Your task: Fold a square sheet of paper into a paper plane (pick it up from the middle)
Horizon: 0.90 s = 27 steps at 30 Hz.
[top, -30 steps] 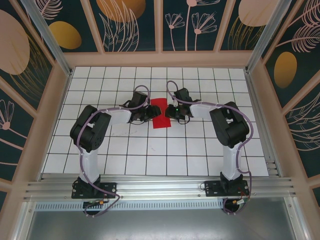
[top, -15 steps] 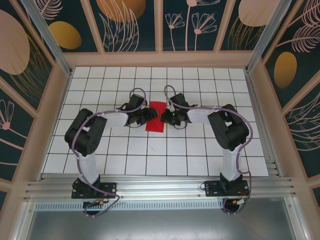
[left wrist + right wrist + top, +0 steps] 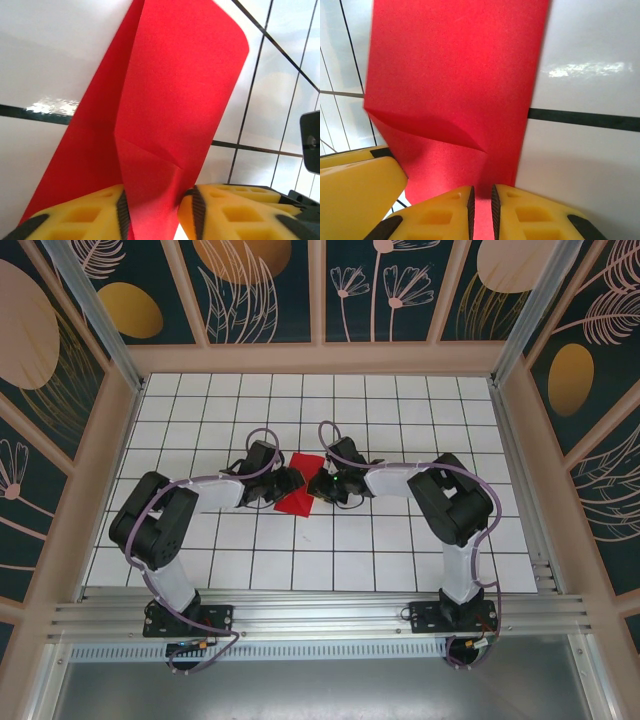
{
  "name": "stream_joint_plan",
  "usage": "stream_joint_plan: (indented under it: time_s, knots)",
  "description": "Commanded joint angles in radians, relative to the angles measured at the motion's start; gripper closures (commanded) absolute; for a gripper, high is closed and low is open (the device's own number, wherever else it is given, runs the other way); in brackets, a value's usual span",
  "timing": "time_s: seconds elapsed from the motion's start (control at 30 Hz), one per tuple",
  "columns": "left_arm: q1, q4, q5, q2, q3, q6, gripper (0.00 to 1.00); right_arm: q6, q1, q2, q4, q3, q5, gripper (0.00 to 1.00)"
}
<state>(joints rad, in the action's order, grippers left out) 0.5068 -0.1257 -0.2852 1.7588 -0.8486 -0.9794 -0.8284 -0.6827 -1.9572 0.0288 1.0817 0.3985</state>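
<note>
Paper [image 3: 298, 495] between left claw [image 3: 152, 202], right claw [image 3: 482, 197]

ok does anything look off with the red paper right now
Yes. The square sheet of paper is not flat. In the left wrist view a stray diagonal wrinkle runs across it just ahead of the left gripper, and by the right gripper one layer buckles up in a bent flap.

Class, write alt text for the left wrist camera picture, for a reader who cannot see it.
A creased sheet of red paper lies between the left gripper's two yellow fingers at the bottom edge, fanning upward over a white table with black grid lines.
</note>
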Motion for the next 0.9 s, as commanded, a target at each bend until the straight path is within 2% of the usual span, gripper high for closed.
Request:
stream_joint_plan:
  time_s: [0.0, 0.4, 0.6, 0.73, 0.87]
  knots:
    - [-0.002, -0.078, -0.030, 0.002, 0.027, -0.019, 0.66, -0.021, -0.011, -0.015, -0.013, -0.024, 0.023, 0.81]
    - [-0.002, -0.222, -0.052, -0.023, 0.115, 0.041, 0.72, -0.031, 0.005, -0.006, 0.000, -0.032, 0.046, 0.81]
    - [-0.002, -0.274, -0.042, -0.026, 0.143, 0.070, 0.82, -0.028, 0.027, 0.024, 0.016, -0.041, 0.059, 0.80]
    - [-0.004, -0.300, -0.024, -0.034, 0.151, 0.101, 0.90, -0.007, 0.049, 0.094, 0.043, -0.056, 0.058, 0.76]
    - [-0.003, -0.282, 0.006, -0.062, 0.137, 0.157, 0.97, 0.034, 0.077, 0.224, 0.029, -0.087, -0.030, 0.66]
